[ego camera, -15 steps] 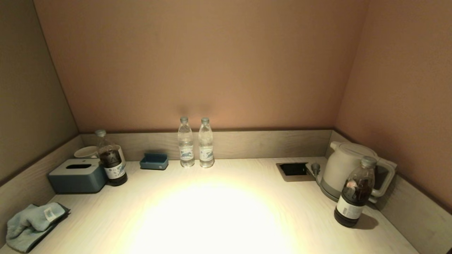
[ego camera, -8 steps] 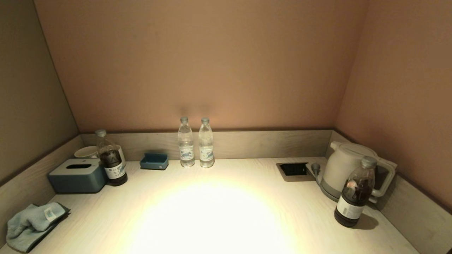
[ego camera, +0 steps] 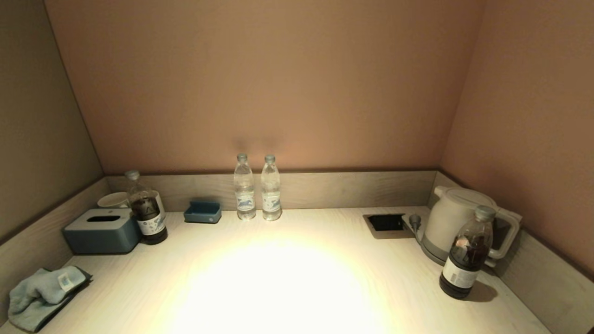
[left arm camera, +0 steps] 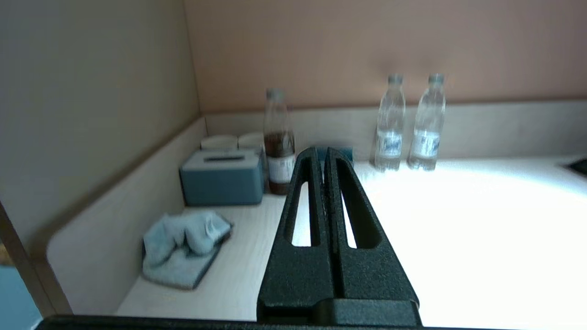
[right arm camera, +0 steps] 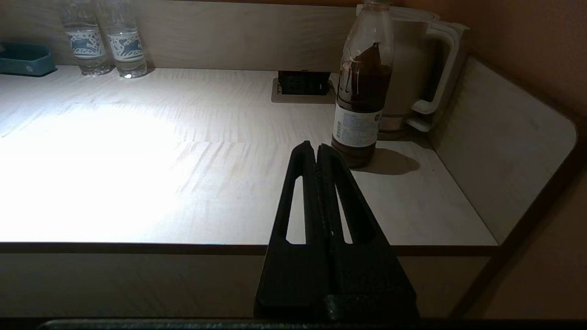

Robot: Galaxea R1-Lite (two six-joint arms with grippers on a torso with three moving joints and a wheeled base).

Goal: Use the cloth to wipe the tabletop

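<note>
Nearby, tissue box [ego camera: 101,230] behind cloth [ego camera: 41,295]; left tool [left arm camera: 324,158], right tool [right arm camera: 315,151] both closed, empty.

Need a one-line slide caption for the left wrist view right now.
Left end effector shut, poised above the tabletop, with the blue cloth lying crumpled near the corner, not yet picked up.

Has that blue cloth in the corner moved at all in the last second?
No. The cloth lies in the same spot in front of the tissue box.
</note>
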